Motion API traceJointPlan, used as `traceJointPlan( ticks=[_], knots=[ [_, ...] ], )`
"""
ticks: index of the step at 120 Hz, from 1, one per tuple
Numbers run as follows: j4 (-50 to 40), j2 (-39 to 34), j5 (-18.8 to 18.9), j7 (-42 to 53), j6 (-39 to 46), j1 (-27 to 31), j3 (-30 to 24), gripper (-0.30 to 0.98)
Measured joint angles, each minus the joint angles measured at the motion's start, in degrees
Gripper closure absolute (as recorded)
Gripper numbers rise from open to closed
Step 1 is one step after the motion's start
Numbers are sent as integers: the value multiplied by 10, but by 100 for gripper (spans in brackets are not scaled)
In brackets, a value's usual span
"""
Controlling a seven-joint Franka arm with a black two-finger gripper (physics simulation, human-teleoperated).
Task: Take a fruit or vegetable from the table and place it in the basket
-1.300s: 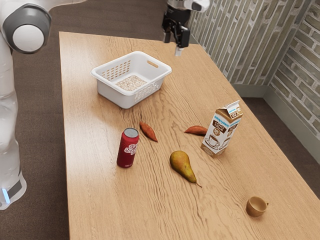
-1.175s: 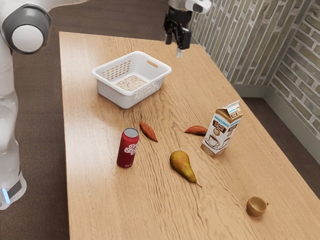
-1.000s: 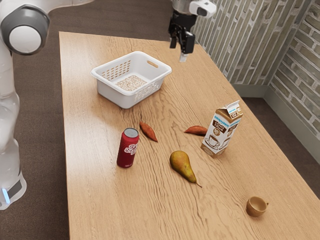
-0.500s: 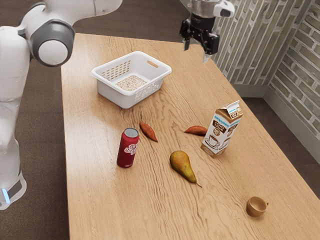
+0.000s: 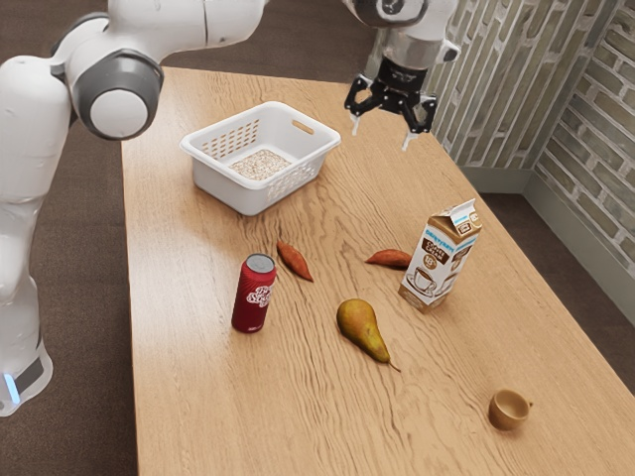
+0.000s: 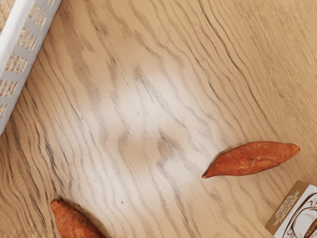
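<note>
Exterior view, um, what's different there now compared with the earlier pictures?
The end effector has moved toward the exterior view's right and lower in it, turning on the way. It is open, with nothing taken hold of. The basket, pear, can, carton, cup and both sweet potatoes stayed put.

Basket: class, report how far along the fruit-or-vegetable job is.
Nothing looks done: the white basket holds no fruit or vegetable, and the pear and both sweet potatoes lie on the table. In hand: nothing; the tool hangs open above the table. Left: grasping one, lifting it, carrying it over and releasing it in the basket.
</note>
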Motion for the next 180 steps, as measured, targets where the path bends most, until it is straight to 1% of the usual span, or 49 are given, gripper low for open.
traceJointPlan(
  ticks=[22,29,38,56,63,73,100,124,156,180],
  knots=[
    [-113,-24,-25,-80,60,-1,2,0],
    [-132,-35,-28,-101,76,-3,1,0],
    [-151,-43,-31,-126,94,-23,-1,0],
    [-245,-89,-33,-168,142,-67,-3,0],
    [-292,-109,-33,-182,168,-72,-9,0],
    [-333,-127,-34,-199,201,-74,-24,0],
    [-360,-134,-33,-238,249,-80,-59,0],
    [-425,-164,-33,-268,281,-89,-84,0],
    [-454,-159,-33,-298,318,-127,-88,0],
    [-457,-155,-33,-320,334,-158,-85,0]
  ],
)
